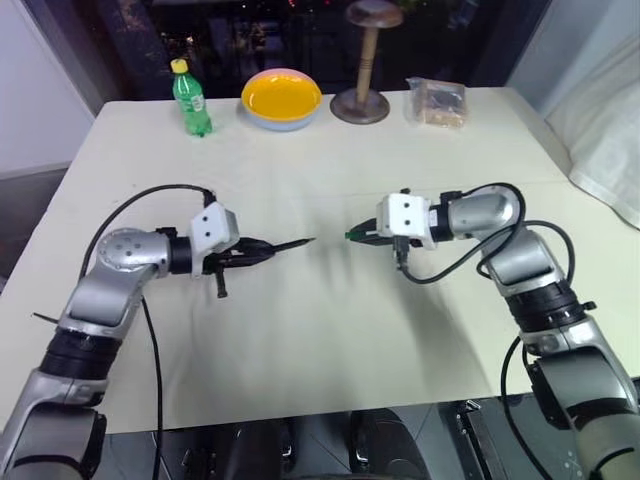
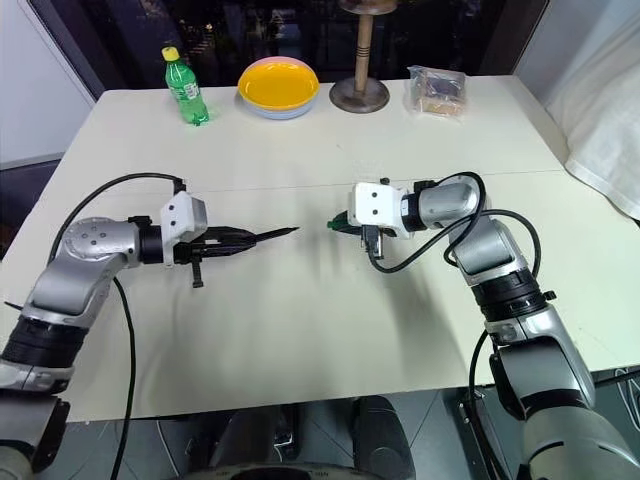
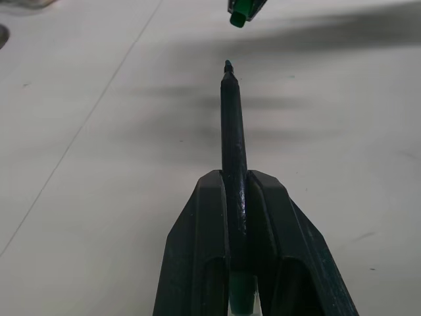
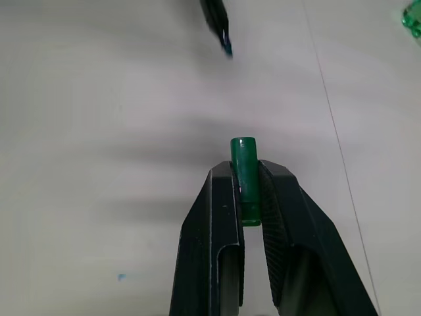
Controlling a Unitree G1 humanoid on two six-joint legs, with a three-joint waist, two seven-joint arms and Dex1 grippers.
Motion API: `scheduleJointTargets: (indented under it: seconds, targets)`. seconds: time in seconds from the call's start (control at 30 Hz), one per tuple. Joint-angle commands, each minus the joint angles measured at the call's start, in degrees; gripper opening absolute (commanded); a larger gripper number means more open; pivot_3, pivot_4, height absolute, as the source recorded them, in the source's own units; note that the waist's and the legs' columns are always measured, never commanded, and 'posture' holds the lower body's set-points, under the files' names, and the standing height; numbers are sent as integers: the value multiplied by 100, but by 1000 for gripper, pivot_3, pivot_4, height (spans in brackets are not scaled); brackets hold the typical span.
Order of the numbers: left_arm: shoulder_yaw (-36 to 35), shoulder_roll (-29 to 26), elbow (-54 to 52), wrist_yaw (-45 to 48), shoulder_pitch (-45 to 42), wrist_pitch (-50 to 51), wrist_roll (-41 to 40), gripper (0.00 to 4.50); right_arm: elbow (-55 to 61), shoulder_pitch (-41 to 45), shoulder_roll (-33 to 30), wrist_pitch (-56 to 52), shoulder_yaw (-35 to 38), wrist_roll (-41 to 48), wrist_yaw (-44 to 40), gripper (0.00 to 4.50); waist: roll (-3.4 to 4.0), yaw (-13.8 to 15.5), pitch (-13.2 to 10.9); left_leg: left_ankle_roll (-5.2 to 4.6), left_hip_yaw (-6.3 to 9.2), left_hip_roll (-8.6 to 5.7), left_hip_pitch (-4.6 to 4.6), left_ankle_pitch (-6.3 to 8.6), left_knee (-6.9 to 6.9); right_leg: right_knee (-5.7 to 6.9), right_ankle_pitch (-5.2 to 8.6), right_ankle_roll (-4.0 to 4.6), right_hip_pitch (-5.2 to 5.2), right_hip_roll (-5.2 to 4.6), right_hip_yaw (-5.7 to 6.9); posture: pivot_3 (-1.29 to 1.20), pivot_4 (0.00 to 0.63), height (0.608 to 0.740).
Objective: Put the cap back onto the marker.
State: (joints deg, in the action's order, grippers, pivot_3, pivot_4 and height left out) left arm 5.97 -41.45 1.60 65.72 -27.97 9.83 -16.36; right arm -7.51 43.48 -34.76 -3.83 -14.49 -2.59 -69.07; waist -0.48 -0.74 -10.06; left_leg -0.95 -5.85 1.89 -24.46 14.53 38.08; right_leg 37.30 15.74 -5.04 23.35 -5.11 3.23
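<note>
My left gripper [image 1: 258, 252] is shut on the marker [image 1: 285, 246], a thin dark stick whose tip points right toward the other arm, held above the table. In the left wrist view the marker [image 3: 232, 131] runs out from between the two fingers. My right gripper [image 1: 362, 235] is shut on the cap [image 1: 352, 236], a tiny green cylinder aimed left at the marker tip. The cap [image 4: 244, 164] sticks out past the fingertips in the right wrist view. A short gap separates the cap's open end and the marker tip, and the two roughly face each other.
At the back of the cream table [image 1: 320, 330] stand a green soda bottle [image 1: 190, 98], a yellow bowl [image 1: 281, 98], a wooden stand [image 1: 361, 100] and a clear bag of snacks [image 1: 438, 102]. A white cloth [image 1: 600, 130] lies off the right edge.
</note>
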Motion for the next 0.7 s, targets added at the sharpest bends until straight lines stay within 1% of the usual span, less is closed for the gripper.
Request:
scheduleJointTargets:
  seconds: [0.03,0.7]
  targets:
    - [-23,29,-20,102,-140,-179,33,0,257,66,-31,-79,32,43,78,44,0,-4,0,0,0,0,0,0,0,0,0,0,0,0,0,0,150,740]
    - [-48,90,-347,41,-90,-66,59,0,590,93,62,-405,-138,267,-18,44,0,-1,0,0,0,2,0,0,1,0,0,-1,0,4,0,0,150,740]
